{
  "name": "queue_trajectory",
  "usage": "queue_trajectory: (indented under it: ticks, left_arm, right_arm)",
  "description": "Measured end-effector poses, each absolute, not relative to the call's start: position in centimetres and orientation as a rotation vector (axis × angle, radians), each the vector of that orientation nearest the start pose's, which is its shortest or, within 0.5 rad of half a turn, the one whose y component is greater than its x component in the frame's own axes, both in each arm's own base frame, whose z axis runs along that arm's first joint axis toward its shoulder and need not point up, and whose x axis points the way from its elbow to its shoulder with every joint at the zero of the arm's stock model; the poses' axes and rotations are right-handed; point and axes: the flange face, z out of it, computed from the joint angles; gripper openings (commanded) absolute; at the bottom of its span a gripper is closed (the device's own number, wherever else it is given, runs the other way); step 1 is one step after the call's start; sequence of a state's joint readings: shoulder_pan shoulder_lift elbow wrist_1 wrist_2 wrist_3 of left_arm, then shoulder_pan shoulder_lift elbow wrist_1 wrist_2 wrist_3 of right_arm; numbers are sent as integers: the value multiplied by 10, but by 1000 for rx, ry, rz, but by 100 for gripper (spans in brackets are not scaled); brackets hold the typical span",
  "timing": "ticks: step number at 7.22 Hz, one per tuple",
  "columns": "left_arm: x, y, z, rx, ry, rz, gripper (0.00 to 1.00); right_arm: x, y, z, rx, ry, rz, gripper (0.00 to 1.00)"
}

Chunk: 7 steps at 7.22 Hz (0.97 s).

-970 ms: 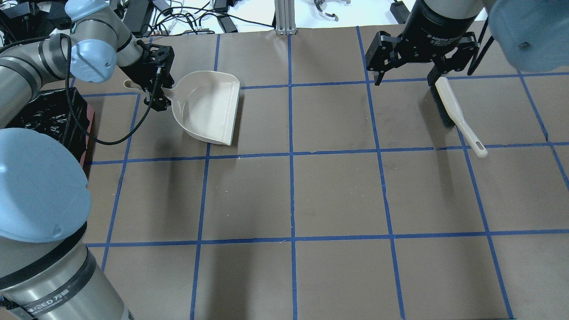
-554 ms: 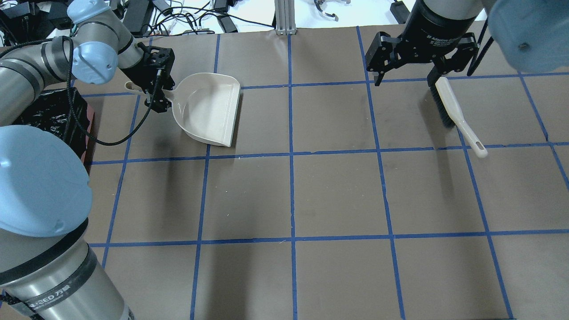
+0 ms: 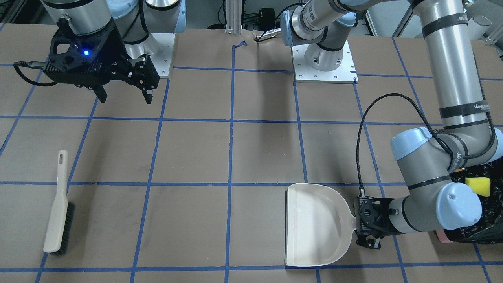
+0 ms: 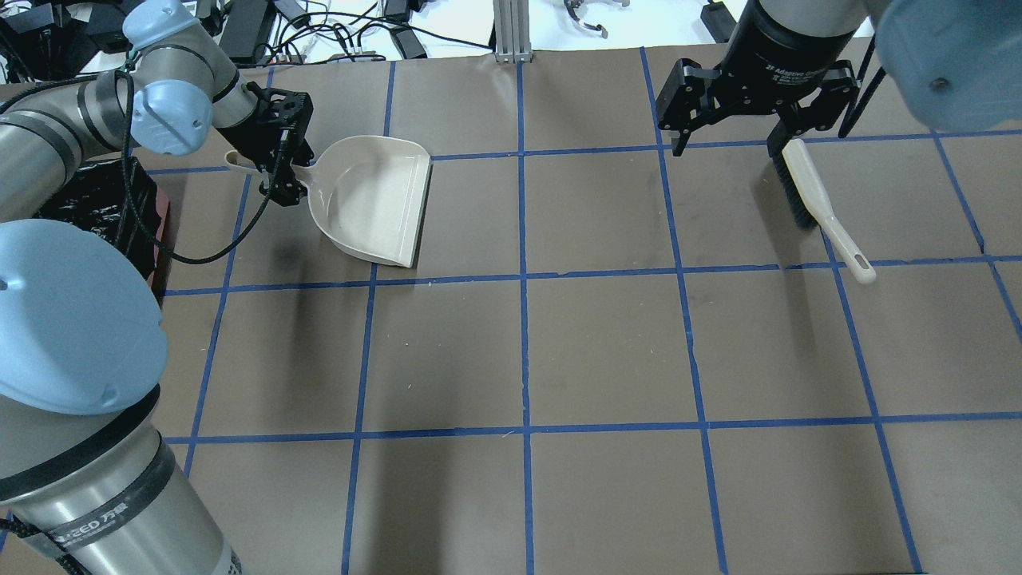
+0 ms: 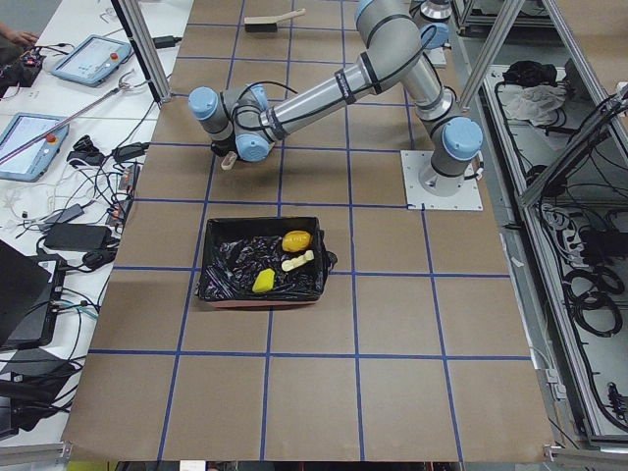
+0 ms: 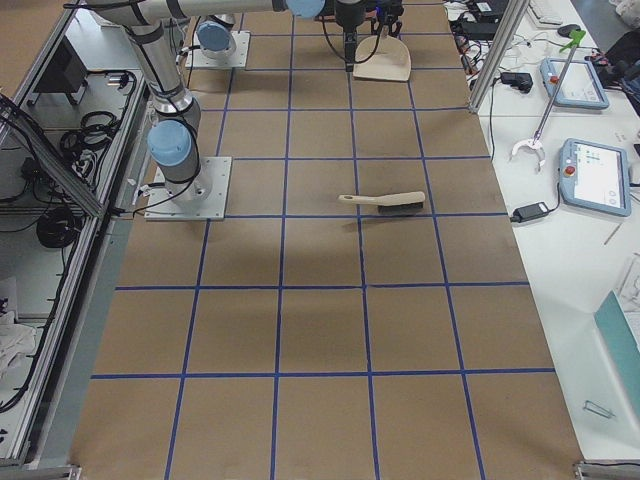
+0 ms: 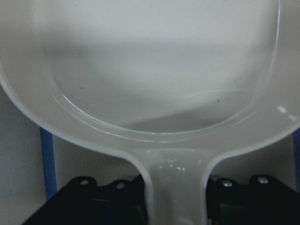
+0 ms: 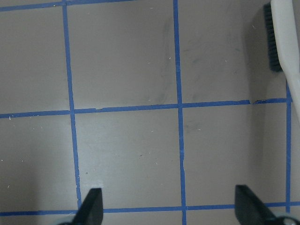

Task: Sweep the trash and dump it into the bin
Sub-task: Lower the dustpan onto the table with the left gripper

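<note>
Trash: all three pieces down inside the bin (image 5: 210, 257), on its crinkly black liner, at the left end of the worktop (image 4: 607, 351). Glossy yellow-brown lump (image 5: 297, 239) toward the back, pale croissant (image 5: 297, 262) just beside it, yellow sponge (image 5: 263, 282) nearer the front wall. Probably all light. Sponge soft and squashy, croissant likely crushable, lump smooth and apt to roll or slip from a pinch. Better pushed with bristles and carried in a pan than picked up piece by piece. By the look of it, nothing left to sweep, so the task judged all but done.

Next to the bin, a beige dustpan (image 4: 375, 200), bare inside, mouth pointing toward the middle of the worktop. Stiff, thin plastic, likely light; best held by the handle, and held just there now, with the left fingers (image 4: 279, 169) clamped around it. Hard to tell whether resting flat or raised a little.

Well apart, on the right side, a brush (image 4: 814, 204) lying loose on the worktop. Off to its side, high over bare worktop, the right fingers (image 4: 725, 137) spread wide, holding nothing.
</note>
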<state>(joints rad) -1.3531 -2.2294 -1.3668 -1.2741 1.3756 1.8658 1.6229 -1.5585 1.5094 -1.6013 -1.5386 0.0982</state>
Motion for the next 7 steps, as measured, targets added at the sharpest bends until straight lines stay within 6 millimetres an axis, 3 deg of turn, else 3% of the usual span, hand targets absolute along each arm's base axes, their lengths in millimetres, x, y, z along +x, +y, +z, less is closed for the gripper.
queue_trajectory:
  ticks: [1, 2, 3, 7]
  left_arm:
    - [1, -712, 213, -2115, -1987, 133, 57]
    - [1, -712, 212, -2110, -1985, 134, 81]
    - [1, -713, 210, -2104, -1988, 134, 91]
    - [1, -712, 215, -2093, -2007, 136, 93]
  right_arm:
    - [163, -496, 515, 69, 3100, -119, 100]
    - [163, -496, 515, 69, 3101, -118, 100]
    - [163, -496, 515, 69, 3101, -118, 100]
    - [163, -496, 515, 69, 3101, -117, 100]
